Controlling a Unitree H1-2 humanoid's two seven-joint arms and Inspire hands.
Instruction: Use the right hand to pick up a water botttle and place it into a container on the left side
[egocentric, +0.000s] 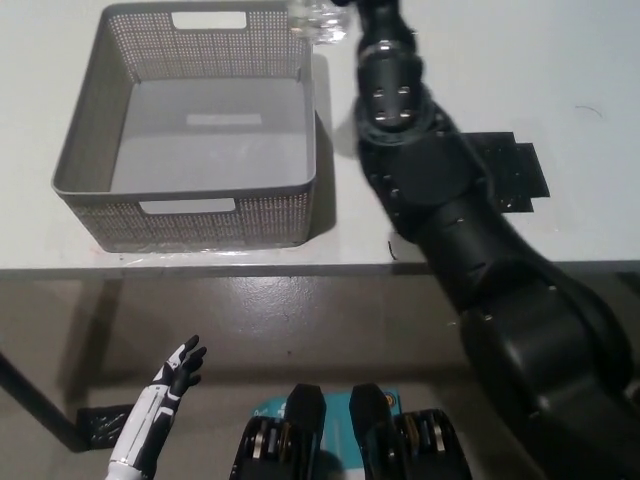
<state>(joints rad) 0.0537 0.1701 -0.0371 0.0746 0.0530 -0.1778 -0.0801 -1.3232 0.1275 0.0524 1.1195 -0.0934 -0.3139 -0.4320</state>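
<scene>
The black right arm stretches up across the bench toward its far edge — the right hand (372, 14) sits there, mostly cut off. The white left hand (176, 368) rests below the bench's near edge, fingers spread.

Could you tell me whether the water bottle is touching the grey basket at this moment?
Cannot tell. In the head view the water bottle overlaps the grey basket at its far right corner, at the frame's top edge; no gap or contact shows plainly.

My right hand (368, 14) carries the water bottle (318, 20) at the basket's (300, 190) far right corner, above its rim. The basket's inside lies bare and open from above. Its mesh walls bar any sideways entry. The table (580, 70) right of my arm is free except a flat black mat (515, 170).
</scene>
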